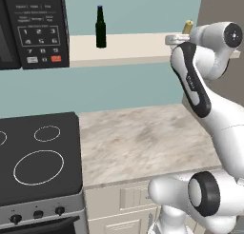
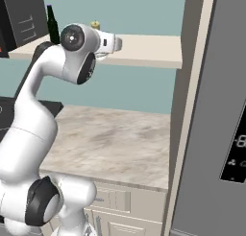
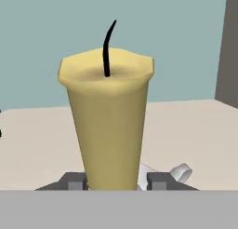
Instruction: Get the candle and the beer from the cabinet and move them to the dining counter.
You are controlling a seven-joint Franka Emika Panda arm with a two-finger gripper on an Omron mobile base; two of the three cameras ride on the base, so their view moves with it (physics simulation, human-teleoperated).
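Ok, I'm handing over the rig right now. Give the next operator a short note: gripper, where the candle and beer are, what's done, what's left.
Gripper: shut on the candle, fingertips on either side of its base.
Candle: upright on the cabinet shelf, near its right end, not lifted.
Beer: upright on the same shelf, further left, by the microwave, untouched.
Done: candle gripped.
Left: carry both to the dining counter.

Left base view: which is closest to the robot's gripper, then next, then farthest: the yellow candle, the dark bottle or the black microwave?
1. The pale-yellow candle, on the right end of the cream shelf, right at the gripper.
2. The dark green glass bottle, farther left on the shelf.
3. The black microwave, far left.
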